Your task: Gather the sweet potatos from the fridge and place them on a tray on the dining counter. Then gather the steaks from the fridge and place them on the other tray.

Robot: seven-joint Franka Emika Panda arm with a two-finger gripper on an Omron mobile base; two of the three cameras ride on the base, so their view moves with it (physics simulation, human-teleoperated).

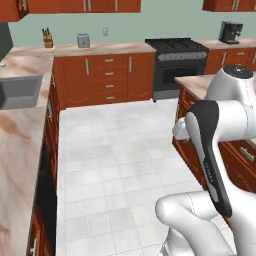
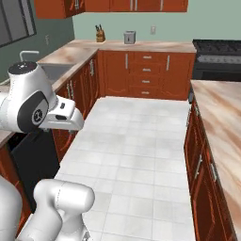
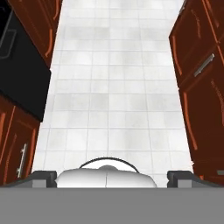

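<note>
The gripper (image 3: 112, 177) hangs spread wide and empty over the tiled floor (image 3: 113, 87) between 2 runs of red-brown cabinets (image 3: 199, 78); neither fridge nor trays are in sight, suggesting the robot is in transit, arm tucked.

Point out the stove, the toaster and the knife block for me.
stove (image 1: 176, 62), left base view, on its dark oven door.
toaster (image 2: 129, 37), right base view, on its grey side.
knife block (image 1: 48, 41), left base view, on the wooden block.
</note>
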